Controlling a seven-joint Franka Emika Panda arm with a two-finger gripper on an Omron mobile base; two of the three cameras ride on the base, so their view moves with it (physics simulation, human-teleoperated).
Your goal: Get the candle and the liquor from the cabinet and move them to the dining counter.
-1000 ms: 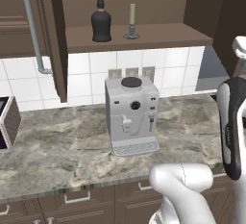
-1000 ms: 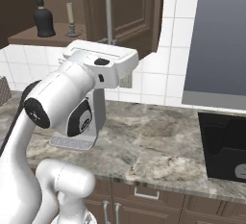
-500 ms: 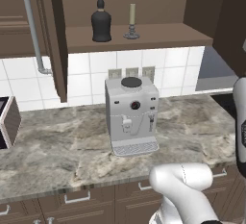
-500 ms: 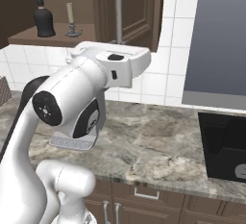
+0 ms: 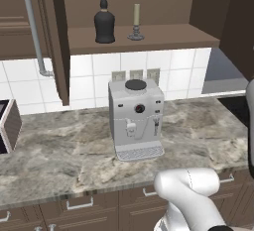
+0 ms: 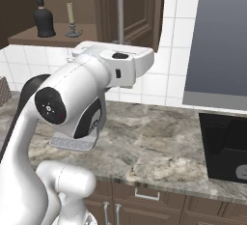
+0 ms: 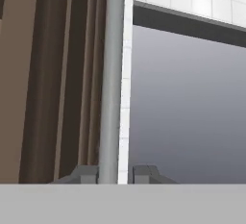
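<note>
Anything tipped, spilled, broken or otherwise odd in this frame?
Nothing stands out. The liquor and candle stand upright, apart, on the shelf of the open cabinet. The coffee machine sits square on the worktop; no spills.

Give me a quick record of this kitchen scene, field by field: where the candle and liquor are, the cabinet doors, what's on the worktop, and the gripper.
candle: upright on the cabinet shelf, right of the liquor
liquor: upright on the same shelf, apart from the candle
cabinet doors: both open
worktop: coffee machine under the shelf
gripper: fingertips either side of the door handle; grip unclear
</note>
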